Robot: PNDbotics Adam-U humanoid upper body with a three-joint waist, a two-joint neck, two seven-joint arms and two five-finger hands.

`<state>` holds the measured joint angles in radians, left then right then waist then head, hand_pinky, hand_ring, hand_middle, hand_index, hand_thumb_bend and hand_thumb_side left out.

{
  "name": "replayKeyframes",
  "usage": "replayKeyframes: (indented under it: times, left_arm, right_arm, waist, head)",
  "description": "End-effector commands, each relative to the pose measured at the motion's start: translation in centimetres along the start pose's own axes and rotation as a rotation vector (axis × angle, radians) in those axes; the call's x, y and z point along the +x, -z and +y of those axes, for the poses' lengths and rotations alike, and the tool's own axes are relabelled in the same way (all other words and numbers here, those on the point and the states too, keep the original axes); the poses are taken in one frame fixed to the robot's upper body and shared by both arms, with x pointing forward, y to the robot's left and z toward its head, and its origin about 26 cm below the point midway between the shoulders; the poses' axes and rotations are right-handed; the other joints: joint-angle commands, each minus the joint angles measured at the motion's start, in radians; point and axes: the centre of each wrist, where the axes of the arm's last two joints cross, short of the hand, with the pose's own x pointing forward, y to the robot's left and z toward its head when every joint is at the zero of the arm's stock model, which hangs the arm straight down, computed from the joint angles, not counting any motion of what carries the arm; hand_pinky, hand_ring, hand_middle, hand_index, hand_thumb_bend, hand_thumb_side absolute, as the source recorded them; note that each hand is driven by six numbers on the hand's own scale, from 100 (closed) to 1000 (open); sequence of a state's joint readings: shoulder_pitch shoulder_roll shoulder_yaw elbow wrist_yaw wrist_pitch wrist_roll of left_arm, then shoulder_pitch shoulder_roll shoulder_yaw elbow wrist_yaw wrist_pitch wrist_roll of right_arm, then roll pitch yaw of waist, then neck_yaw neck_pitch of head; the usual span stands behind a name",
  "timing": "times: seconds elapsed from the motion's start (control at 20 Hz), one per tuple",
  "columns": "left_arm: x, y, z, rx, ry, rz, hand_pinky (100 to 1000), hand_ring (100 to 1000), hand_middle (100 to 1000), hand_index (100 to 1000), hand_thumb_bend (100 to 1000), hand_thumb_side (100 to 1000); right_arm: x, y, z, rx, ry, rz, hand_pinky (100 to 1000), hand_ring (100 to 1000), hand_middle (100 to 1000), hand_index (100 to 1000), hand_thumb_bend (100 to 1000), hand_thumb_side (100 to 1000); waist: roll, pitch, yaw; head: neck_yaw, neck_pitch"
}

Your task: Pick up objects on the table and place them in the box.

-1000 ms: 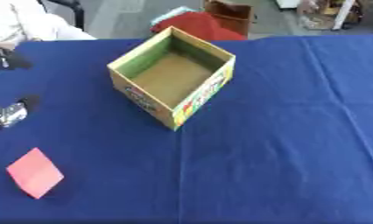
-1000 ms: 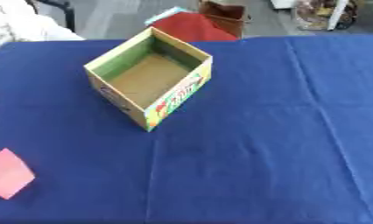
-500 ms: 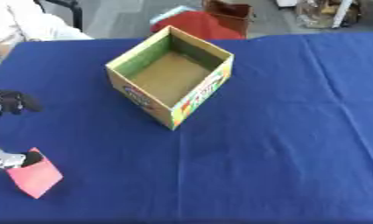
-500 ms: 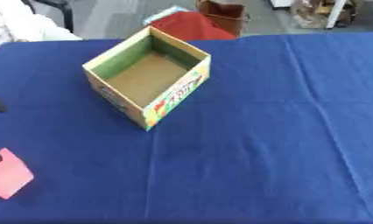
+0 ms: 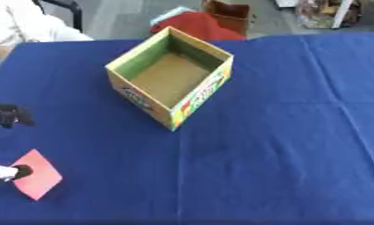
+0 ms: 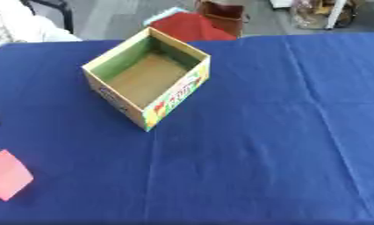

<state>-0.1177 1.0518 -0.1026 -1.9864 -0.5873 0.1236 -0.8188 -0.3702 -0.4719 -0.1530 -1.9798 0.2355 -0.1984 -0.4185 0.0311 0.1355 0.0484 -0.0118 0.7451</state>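
The left hand [image 5: 1,171] has descended from mid-left to the lower left edge of the frame. Its fingers [image 5: 21,170] now hover over the flat pink square card [image 5: 38,174]; they do not pinch it. The open cardboard box [image 5: 171,78] stands empty, upper centre on the blue-clothed surface [image 5: 282,132]. Grasp appears imminent. The right hand is not visible.

Blue tablecloth [image 5: 282,132] — red cloth [image 5: 192,26] beyond the far edge

Bright, even light w/ no glare; both views soft & blurry; faint shadow beside box [image 5: 171,81]
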Motion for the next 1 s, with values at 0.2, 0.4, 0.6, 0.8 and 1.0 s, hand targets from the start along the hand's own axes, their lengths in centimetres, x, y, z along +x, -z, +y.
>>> replayKeyframes:
  times: [0.2,0.4,0.6,0.8,1.0]
  left_arm:
    - [-1.1,-0.3,0.3,-0.034,0.006,0.111,734,795,926,958,643,612]
    - [-1.7,0.3,-0.2,-0.057,-0.015,0.144,760,821,940,961,667,606]
    - [-2.4,1.1,-0.5,-0.089,-0.030,0.160,768,844,958,964,680,608]
    - [-2.8,2.0,-0.7,-0.115,-0.046,0.150,757,837,941,962,691,602]
    - [-2.7,2.9,-1.0,-0.130,-0.047,0.130,744,829,931,957,694,576]
  right_arm:
    - [0.7,1.0,-0.4,0.008,-0.008,-0.049,699,752,856,785,100,1000]
    - [0.7,1.0,-0.3,0.008,-0.004,-0.049,699,752,857,785,100,1000]
    - [0.8,0.9,-0.2,0.011,0.003,-0.050,699,752,857,785,100,999]
    - [0.8,1.0,-0.1,0.012,0.009,-0.050,699,752,857,784,100,999]
    - [0.8,1.0,-0.1,0.012,0.013,-0.050,698,753,857,784,100,999]
  waist:
    - [0.001,-0.012,-0.004]
    - [0.001,-0.011,-0.007]
    - [0.001,-0.011,-0.011]
    - [0.000,-0.011,-0.019]
    - [0.001,-0.009,-0.025]
  head:
    - [-0.001,0.003]
    - [0.002,0.005]
    - [0.008,0.006]
    - [0.015,0.007]
    - [0.019,0.008]
